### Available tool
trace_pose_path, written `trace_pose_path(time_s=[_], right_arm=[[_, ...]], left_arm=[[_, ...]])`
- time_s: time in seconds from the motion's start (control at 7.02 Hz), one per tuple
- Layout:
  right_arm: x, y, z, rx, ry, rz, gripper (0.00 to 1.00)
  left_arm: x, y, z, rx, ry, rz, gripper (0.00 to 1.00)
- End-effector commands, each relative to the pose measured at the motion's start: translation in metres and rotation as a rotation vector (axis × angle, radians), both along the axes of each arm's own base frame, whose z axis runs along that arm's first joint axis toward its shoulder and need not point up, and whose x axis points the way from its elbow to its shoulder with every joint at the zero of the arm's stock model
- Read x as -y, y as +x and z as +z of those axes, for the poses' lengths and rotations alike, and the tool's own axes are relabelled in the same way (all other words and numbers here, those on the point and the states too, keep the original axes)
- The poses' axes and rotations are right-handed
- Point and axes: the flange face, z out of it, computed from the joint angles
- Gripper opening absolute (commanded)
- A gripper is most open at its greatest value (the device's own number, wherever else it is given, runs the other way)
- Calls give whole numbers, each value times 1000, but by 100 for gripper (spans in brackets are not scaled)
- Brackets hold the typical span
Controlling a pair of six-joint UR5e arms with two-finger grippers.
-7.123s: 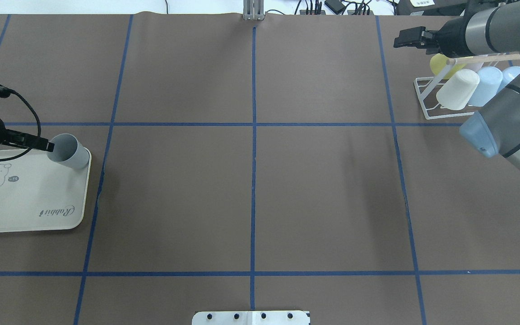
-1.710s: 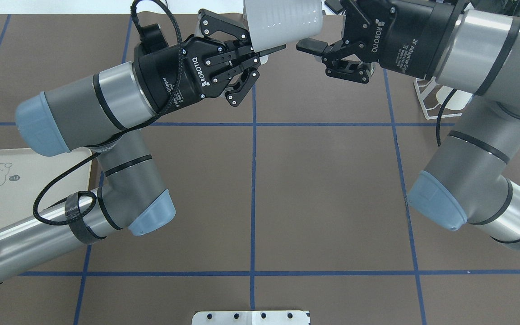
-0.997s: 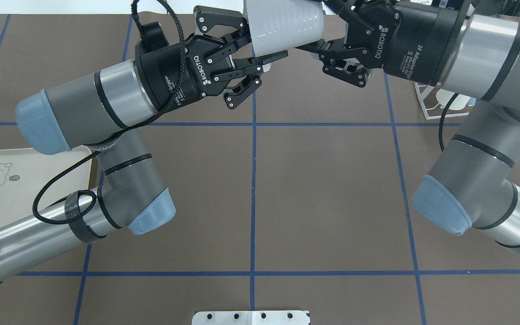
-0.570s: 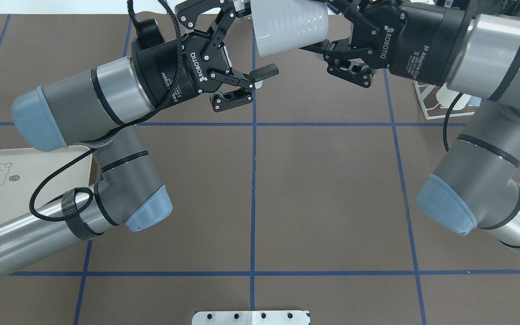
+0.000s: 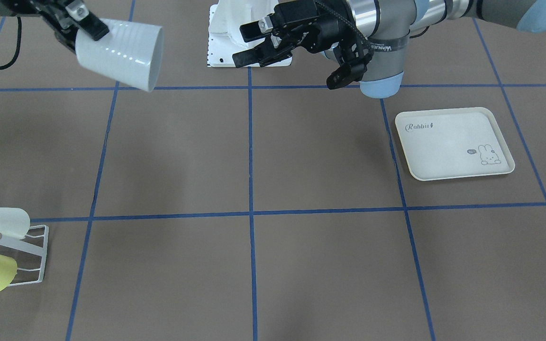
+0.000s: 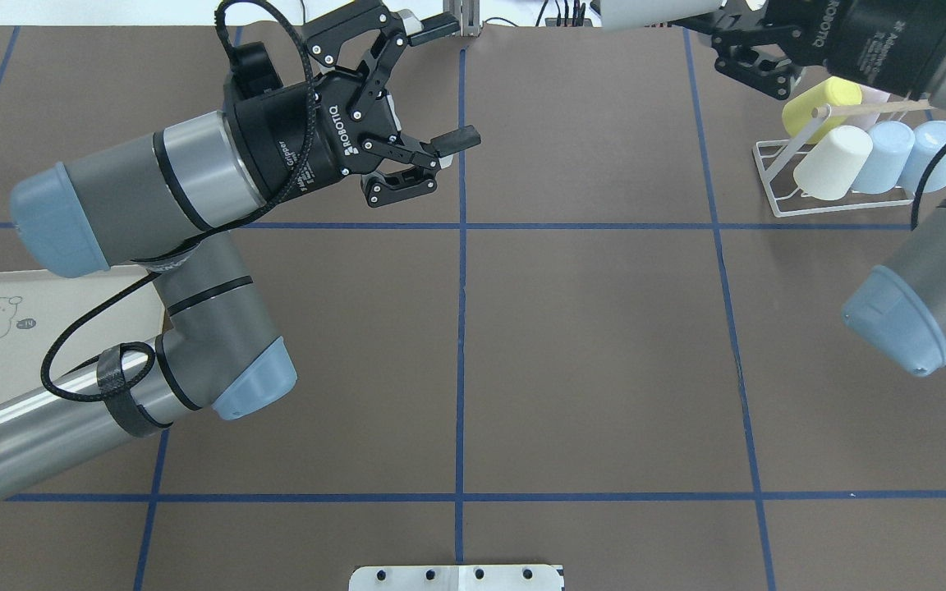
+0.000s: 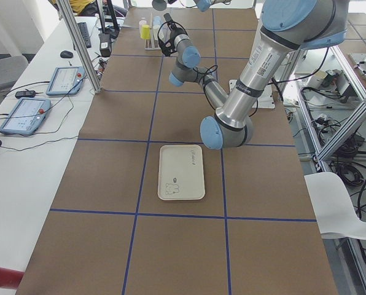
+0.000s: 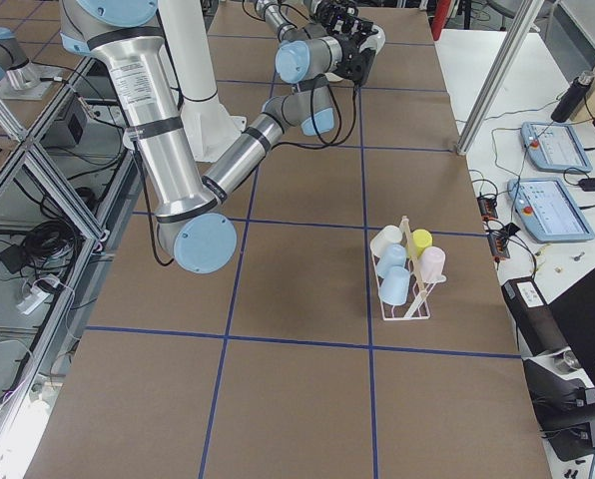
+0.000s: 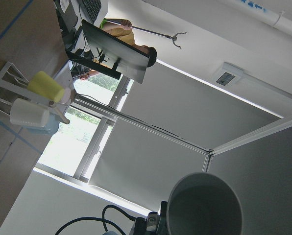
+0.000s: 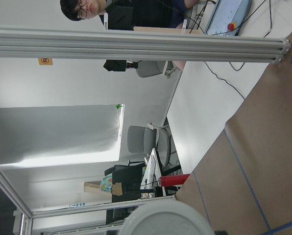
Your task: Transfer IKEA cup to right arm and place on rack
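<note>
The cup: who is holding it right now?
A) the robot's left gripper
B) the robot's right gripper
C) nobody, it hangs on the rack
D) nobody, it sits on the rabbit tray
B: the right gripper is clamped on the cup and holds it in the air, while the left gripper is open and empty.

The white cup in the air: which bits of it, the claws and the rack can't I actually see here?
- Cup: in the overhead view, the top edge cuts off most of it.
- Right claw: in the front-facing view, the cup hides one finger and the picture's edge cuts off the arm.
- Rack: in the front-facing view, the left edge cuts it off; in the right-side view, any free prongs are too small to make out.
</note>
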Motion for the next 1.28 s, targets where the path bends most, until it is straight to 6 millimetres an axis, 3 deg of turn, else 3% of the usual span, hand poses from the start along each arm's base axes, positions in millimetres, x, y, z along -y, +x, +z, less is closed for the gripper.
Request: trace_pose_path(time_s=[0.0, 0.14, 0.28, 0.43, 0.71, 0.85, 1.14], right_arm=[[70, 28, 77, -370, 62, 175, 0], [113, 47, 110, -533, 66, 157, 0], [160, 78, 150, -698, 121, 89, 0], [191, 109, 200, -832, 175, 9, 0], [232, 152, 283, -1017, 265, -174, 0], [254, 169, 287, -1146, 322, -286, 0], [274, 186, 299, -1313, 408, -521, 0]], left_arm=[[2, 0, 3, 12, 1, -11, 100], [3, 7, 8, 39, -18, -6, 100], [3, 8, 9, 43, -21, -6, 100], [3, 9, 17, 54, -27, -3, 100], [3, 9, 26, 65, -36, -3, 100], [3, 10, 28, 67, -38, -3, 100], [3, 12, 29, 70, -42, -2, 100]])
